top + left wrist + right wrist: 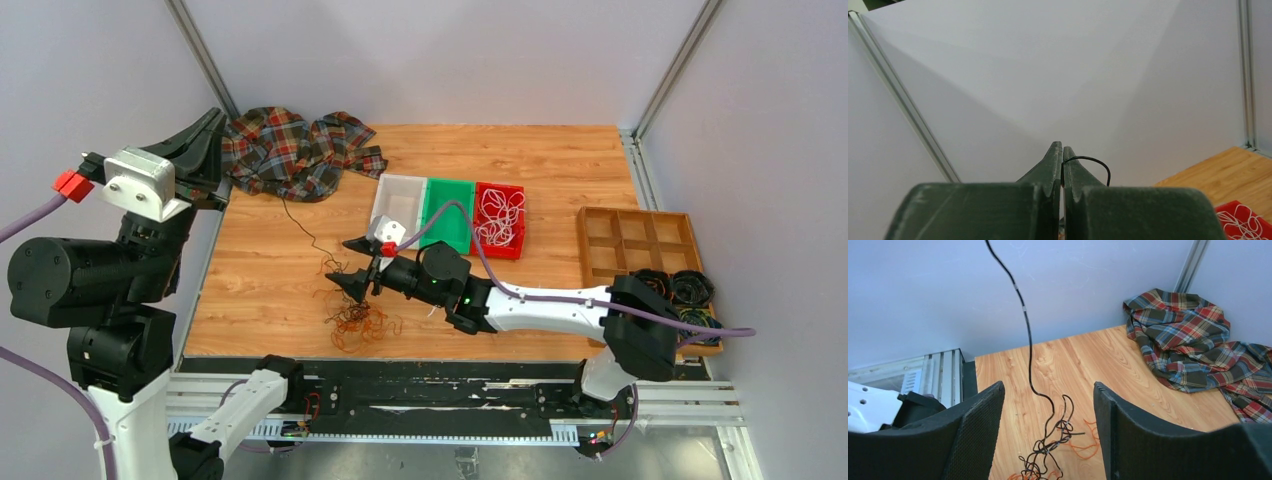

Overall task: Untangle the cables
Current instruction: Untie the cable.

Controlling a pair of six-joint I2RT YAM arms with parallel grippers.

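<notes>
**A:** Left gripper [1062, 148]?

**B:** Raised high above the left edge of the table [560, 160]. The jaws are pressed together on a black cable [1089, 161]. In the wrist view a small loop of it curls out to the right of the fingers.

**A:** Run of that cable?

**B:** In the top view it is a thin line coming down past the plaid shirt [295, 150] and across the wood into the tangle [353, 320]. In the right wrist view it rises off the table and leaves the top of the frame.

**A:** The tangle itself?

**B:** Orange-brown and black strands knotted together. It lies on the table near the front edge, left of centre.

**A:** Right gripper [1047, 386]?

**B:** The arm reaches leftward, with the gripper high over the far side of the tangle. The jaws are wide apart and hold nothing. Its wrist camera shows the black cable and the top of the tangle on the wood between the two fingers. I cannot tell whether the fingers touch any strand.

**A:** Other cables?

**B:** White cables [498, 212] are heaped in the red bin [498, 187]. This is the right-hand one of three bins in a row, next to the green bin [440, 192] and the white bin [398, 185].

**A:** Right side?

**B:** A wooden tray [635, 212] with compartments, with dark coils [690, 288] at its near end.
</notes>
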